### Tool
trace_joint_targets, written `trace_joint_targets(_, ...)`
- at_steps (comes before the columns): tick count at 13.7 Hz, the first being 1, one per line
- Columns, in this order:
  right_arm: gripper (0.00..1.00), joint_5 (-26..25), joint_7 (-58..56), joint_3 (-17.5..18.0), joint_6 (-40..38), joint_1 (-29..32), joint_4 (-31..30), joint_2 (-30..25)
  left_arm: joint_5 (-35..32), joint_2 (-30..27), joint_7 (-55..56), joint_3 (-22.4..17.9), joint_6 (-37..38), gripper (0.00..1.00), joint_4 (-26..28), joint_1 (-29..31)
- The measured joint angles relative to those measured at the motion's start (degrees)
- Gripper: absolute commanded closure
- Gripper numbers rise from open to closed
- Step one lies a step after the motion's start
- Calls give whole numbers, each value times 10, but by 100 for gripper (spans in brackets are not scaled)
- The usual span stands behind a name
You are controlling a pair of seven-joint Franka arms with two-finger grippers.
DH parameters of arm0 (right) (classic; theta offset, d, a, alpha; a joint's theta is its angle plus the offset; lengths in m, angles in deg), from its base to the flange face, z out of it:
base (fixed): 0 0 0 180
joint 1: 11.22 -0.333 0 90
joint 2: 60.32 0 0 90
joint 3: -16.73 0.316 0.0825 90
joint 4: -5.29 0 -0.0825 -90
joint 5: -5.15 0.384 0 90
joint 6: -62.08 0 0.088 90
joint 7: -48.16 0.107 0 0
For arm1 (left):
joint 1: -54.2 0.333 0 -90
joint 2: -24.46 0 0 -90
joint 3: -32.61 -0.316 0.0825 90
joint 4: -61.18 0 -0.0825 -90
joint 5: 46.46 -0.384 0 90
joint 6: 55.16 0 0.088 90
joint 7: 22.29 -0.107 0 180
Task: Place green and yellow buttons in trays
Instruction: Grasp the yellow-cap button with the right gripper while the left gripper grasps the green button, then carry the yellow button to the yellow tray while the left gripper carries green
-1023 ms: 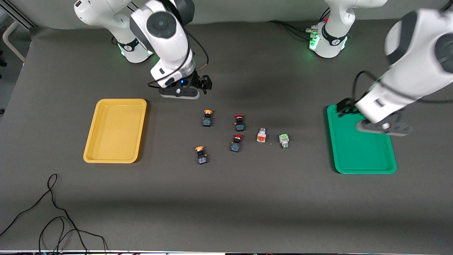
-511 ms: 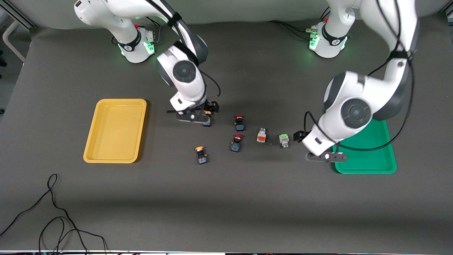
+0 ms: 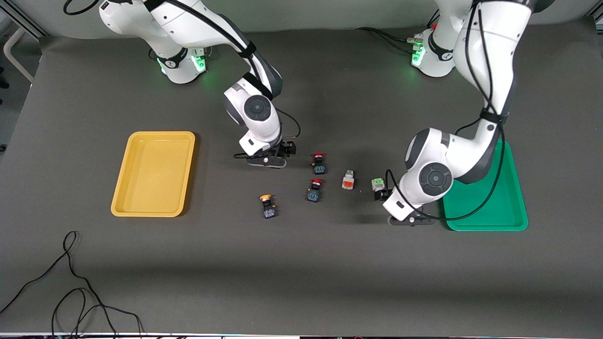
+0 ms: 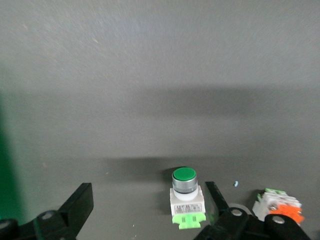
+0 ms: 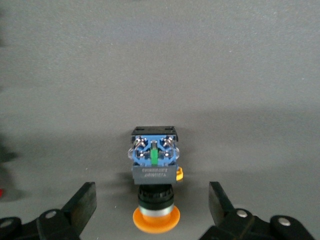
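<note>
Front view: the right gripper (image 3: 273,159) is low over the bench (image 3: 330,263), right over one yellow button, which it hides from this camera. The second yellow button (image 3: 268,205) lies nearer the camera, apart from it. Two red buttons (image 3: 318,162) (image 3: 314,189) lie beside each other toward the left arm's end, then an orange-faced white switch (image 3: 348,180), then the green button (image 3: 377,183). The left gripper (image 3: 384,193) sits low at the green button, just beside it, with the arm's wrist covering a corner of the green tray (image 3: 509,207). The yellow tray (image 3: 155,173) lies toward the right arm's end, well apart from the buttons. A black cable (image 3: 70,282) trails at the bench edge nearest the camera.

Left wrist view: the left gripper (image 4: 150,205) is spread wide, holding nothing. The green button (image 4: 186,196) lies on its side on the bench between the fingers (image 4: 77,205), close to one and well clear of the other; whether it touches the close one I cannot tell. The orange-faced switch (image 4: 278,209) lies just outside that finger.

Right wrist view: the right gripper (image 5: 152,200) is also spread, empty. The yellow button (image 5: 154,175) lies on its side between the fingers (image 5: 82,202), touching neither, its orange cap toward the camera and its blue terminal block pointing away.
</note>
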Motion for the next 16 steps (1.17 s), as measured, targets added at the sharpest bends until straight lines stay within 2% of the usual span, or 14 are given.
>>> trace_joint_targets(1,44,0,0,0,1,0,0,2,2,5,2,0,-6,1,6,-1)
trace_joint_targets(2,58,0,0,-1,1,0,0,3,12,8,3,0,-14,1,13,-2)
trace_joint_targets(3,72,0,0,-1,1,0,0,3,31,10,3,1,-28,1,24,-5)
trace_joint_targets(4,79,0,0,-1,1,0,0,3,45,10,3,2,-43,1,36,-11)
trace_joint_targets(7,80,0,0,-2,1,1,0,4,55,10,13,3,-67,2,62,-31)
trace_joint_targets(8,80,0,0,-3,1,1,1,4,55,10,15,3,-75,7,67,-32)
trace_joint_targets(11,80,0,-2,-12,-8,5,10,-2,55,13,15,1,-98,90,83,-32)
trace_joint_targets(12,80,-1,-3,-13,-38,5,22,-12,55,15,15,0,-100,100,84,-32)
trace_joint_targets(16,80,-1,-4,-17,-256,6,132,-80,57,7,24,-2,-100,100,82,-31)
